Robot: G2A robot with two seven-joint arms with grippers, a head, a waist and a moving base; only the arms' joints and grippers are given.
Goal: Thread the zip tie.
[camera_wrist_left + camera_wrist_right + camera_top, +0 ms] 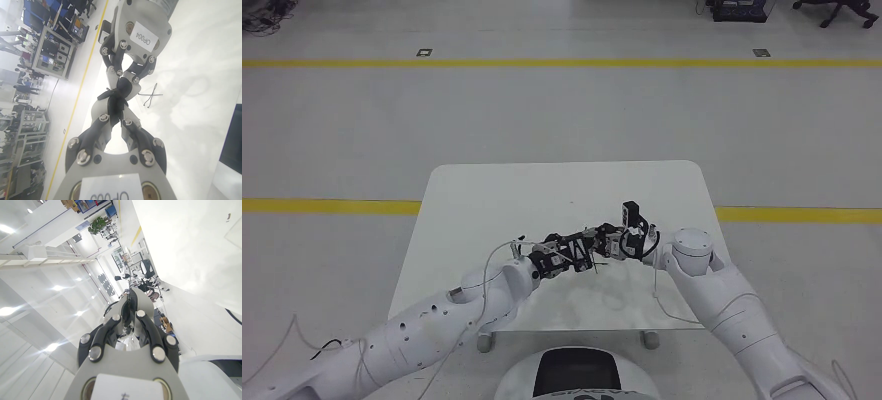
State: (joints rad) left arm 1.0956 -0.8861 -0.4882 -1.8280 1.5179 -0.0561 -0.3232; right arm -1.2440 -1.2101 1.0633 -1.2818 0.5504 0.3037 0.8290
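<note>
Both grippers meet tip to tip above the middle of the white table (492, 200). My left gripper (115, 107) is shut, and a black zip tie (103, 96) sticks out sideways from between its fingertips. Directly opposite, my right gripper (122, 86) is shut on the same black piece. From above, the left gripper (580, 250) and the right gripper (606, 243) touch. In the right wrist view the right gripper (132, 295) is shut, and a dark strip (133, 303) lies between its fingers.
Two more thin black zip ties (152, 95) lie crossed on the table beyond the grippers. The table's far half and left side are bare. A yellow floor line (332, 206) runs behind the table.
</note>
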